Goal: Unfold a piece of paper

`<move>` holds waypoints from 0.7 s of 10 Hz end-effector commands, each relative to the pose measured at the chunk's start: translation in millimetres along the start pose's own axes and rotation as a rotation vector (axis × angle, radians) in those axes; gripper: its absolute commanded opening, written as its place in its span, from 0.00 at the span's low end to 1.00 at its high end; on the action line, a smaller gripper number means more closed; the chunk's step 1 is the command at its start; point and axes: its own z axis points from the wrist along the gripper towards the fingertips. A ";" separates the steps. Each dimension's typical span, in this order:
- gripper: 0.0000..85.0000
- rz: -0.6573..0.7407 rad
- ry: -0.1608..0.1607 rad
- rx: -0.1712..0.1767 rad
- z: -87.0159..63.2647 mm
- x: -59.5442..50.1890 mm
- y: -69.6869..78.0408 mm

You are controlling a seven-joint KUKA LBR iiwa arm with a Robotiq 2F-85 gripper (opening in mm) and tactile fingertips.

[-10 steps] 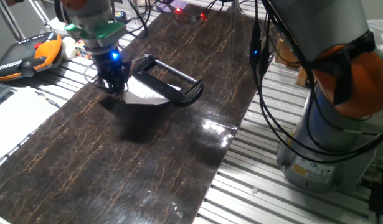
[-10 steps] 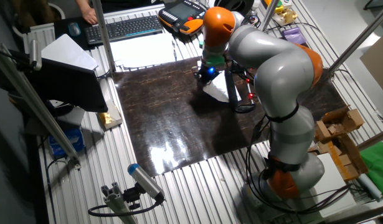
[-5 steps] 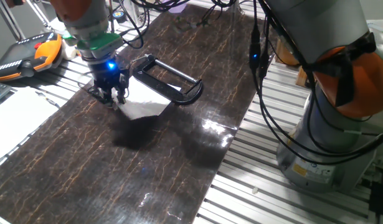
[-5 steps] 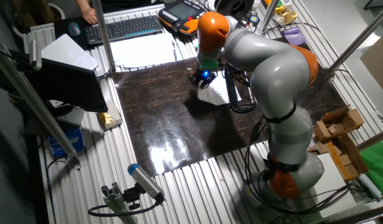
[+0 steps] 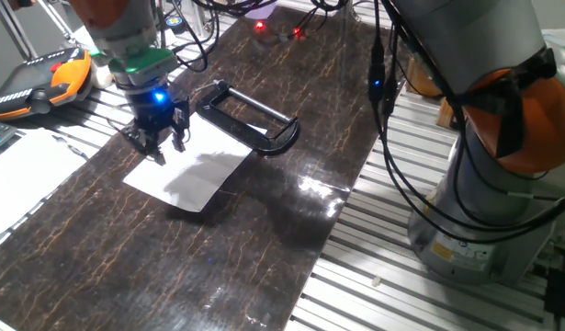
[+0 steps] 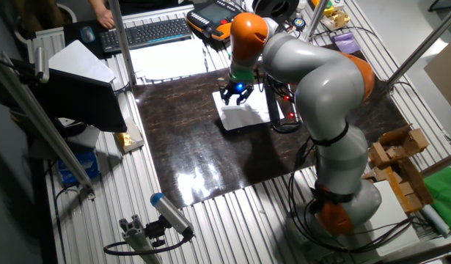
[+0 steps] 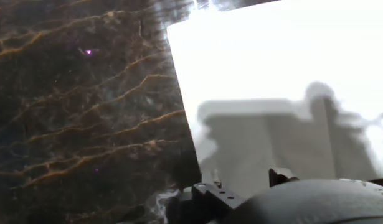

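Note:
The piece of paper [image 5: 186,175] lies spread flat and white on the dark marbled table top [image 5: 245,239], its far edge near the black clamp [image 5: 250,115]. My gripper [image 5: 156,142] hangs just above the paper's far left corner, fingers apart and holding nothing. The other fixed view shows the gripper [image 6: 236,94] over the paper [image 6: 243,116], beside the clamp [image 6: 278,110]. In the hand view the paper [image 7: 284,74] fills the right side with the fingers' shadow on it, and the table top [image 7: 85,93] fills the left.
An orange teach pendant [image 5: 43,78] and a larger white sheet [image 5: 25,170] lie left of the table top. A keyboard [image 6: 148,33] sits at the far side. The arm's base [image 5: 493,184] stands at the right, with hanging cables [image 5: 383,83].
The gripper drew the folded flap of the paper away from the clamp and let go. The sheet now lies open and flat, and the gripper has moved slightly at the same height.

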 end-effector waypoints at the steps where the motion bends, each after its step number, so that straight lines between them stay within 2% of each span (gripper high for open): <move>1: 0.25 -0.062 -0.005 0.035 -2.8 -0.4 -2.8; 3: 0.01 -0.143 -0.001 0.053 -10.0 -2.4 -13.3; 5: 0.01 -0.180 0.013 0.067 -19.7 -2.1 -25.3; 7: 0.01 -0.228 0.022 0.062 -29.2 1.3 -42.1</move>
